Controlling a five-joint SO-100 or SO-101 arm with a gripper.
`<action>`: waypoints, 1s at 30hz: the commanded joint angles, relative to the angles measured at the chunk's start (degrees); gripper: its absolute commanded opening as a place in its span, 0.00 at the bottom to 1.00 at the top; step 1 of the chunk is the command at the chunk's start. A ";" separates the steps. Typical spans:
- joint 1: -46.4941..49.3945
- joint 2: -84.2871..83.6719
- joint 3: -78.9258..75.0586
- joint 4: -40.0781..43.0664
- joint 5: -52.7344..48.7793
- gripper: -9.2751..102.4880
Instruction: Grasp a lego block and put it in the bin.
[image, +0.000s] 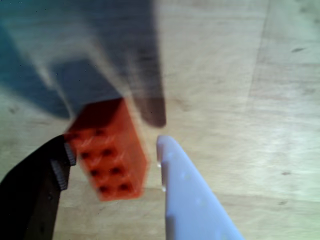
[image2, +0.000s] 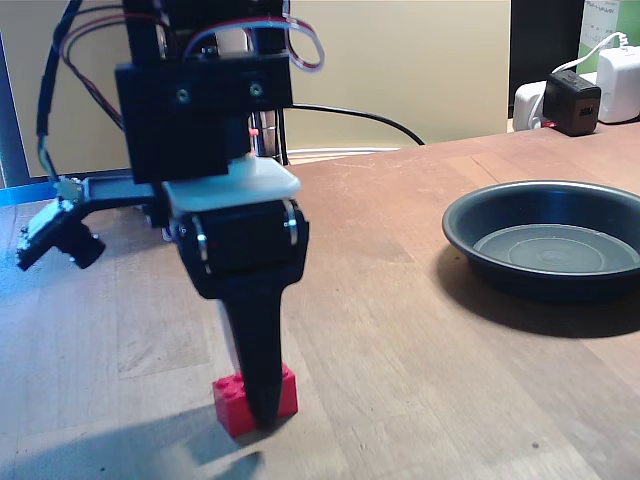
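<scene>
The lego block (image: 112, 160) is a red brick lying studs-up on the wooden table. In the wrist view it sits between my fingers: the black finger (image: 45, 185) touches its left side, while the white finger (image: 185, 190) stands a little off its right side. My gripper (image: 115, 147) is open around it. In the fixed view the gripper (image2: 258, 405) reaches straight down to the table, and the black finger (image2: 255, 340) covers part of the lego block (image2: 232, 398). The bin (image2: 470, 215), a round dark pan, rests on the table far to the right with nothing in it.
Black and white power adapters (image2: 575, 100) stand at the back right behind the pan. A black cable (image2: 350, 115) runs along the table's far edge. Bare wood lies between the brick and the pan.
</scene>
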 joint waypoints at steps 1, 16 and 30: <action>0.53 0.26 -1.58 -0.35 -0.35 0.21; 0.53 -0.35 -1.23 0.26 -0.35 0.08; -3.08 1.49 -3.08 8.96 0.62 0.08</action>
